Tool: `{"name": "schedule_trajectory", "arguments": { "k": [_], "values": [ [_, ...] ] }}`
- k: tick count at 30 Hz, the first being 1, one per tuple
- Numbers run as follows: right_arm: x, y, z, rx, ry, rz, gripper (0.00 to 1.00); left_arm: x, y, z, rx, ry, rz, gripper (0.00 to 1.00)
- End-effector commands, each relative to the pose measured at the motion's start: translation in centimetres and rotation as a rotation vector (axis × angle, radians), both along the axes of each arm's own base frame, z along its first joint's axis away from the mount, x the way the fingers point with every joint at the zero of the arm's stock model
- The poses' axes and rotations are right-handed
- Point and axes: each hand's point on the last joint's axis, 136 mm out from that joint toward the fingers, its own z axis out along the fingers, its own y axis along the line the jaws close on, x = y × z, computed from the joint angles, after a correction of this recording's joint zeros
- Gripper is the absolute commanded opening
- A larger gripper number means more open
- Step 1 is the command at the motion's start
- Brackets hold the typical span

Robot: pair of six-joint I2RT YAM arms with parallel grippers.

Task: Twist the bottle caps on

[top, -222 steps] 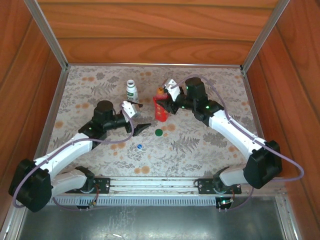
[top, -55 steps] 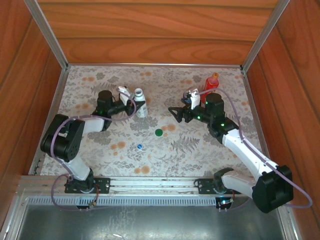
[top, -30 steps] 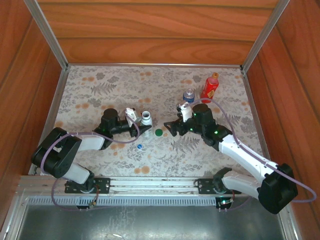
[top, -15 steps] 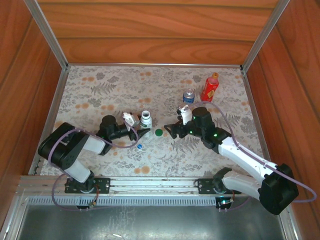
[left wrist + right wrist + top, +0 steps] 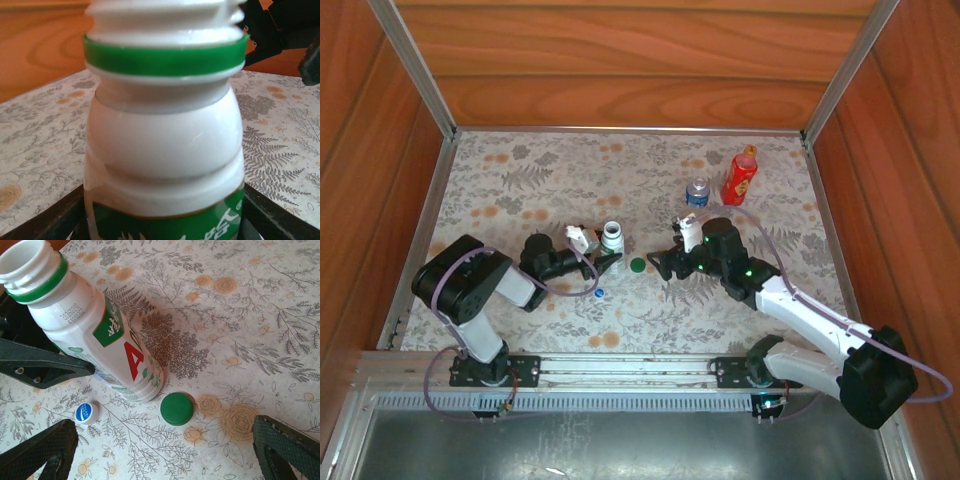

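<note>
From above, upright near the middle of the tabletop point(image 5: 520, 170): white bottle point(image 5: 611, 237), mouth uncapped, left hand point(image 5: 607, 258) low against its near side. Just right of it, flat on the floral cover, green cap point(image 5: 637, 265); nearer the arms, blue cap point(image 5: 599, 292), tiny and barely readable from up here. Right of the green cap, right hand point(image 5: 662, 264), spread wide, gripping nothing. Far back right, well apart from all this, red bottle point(image 5: 740, 175) and short clear bottle point(image 5: 697, 193), near each other. Over to the left wrist: shoulder and green neck ring of the white bottle point(image 5: 165, 125) up close, mouth cut off by the top edge, dark fingers point(image 5: 55, 222) flanking it low down. Clamped or merely close? Cannot tell. On to the right wrist: open mouth of the white bottle point(image 5: 90, 325), green label with a red letter, green cap point(image 5: 177, 408) just beside the base, blue cap point(image 5: 86, 413) crisp at last, and the right hand's own fingers point(image 5: 45, 450) cropped at both bottom corners.
</note>
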Motion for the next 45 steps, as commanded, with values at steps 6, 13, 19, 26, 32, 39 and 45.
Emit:
{"name": "schedule_trajectory", "arguments": {
  "k": [6,13,19,26,32,39,45],
  "values": [
    [-0.5,0.2,-1.0,-0.010,0.024,0.004,0.95,-0.3,-0.7,0.6,-0.030,0.000,-0.041,0.62],
    [-0.6,0.5,-1.4,-0.027,0.029,0.019,0.95,-0.1,-1.0,0.4,-0.033,0.012,-0.050,0.68],
    [-0.7,0.5,-1.5,-0.036,0.031,0.018,0.96,0.1,-1.5,0.5,-0.035,0.009,-0.059,0.71],
    [-0.7,0.4,-1.7,-0.052,0.031,0.010,0.96,-0.1,-1.5,0.3,-0.031,0.012,-0.064,0.61],
    [-0.2,0.5,-2.9,-0.131,0.000,-0.017,0.96,-0.8,-0.6,0.3,-0.021,0.005,-0.034,0.60],
    [0.6,1.5,-6.4,-0.295,-0.015,-0.038,0.91,-2.1,0.5,0.9,-0.044,0.035,-0.020,0.57],
    [1.1,2.8,-9.5,-0.395,0.023,-0.042,0.85,-3.0,1.4,0.5,-0.040,0.058,0.008,0.57]
  ]
}}
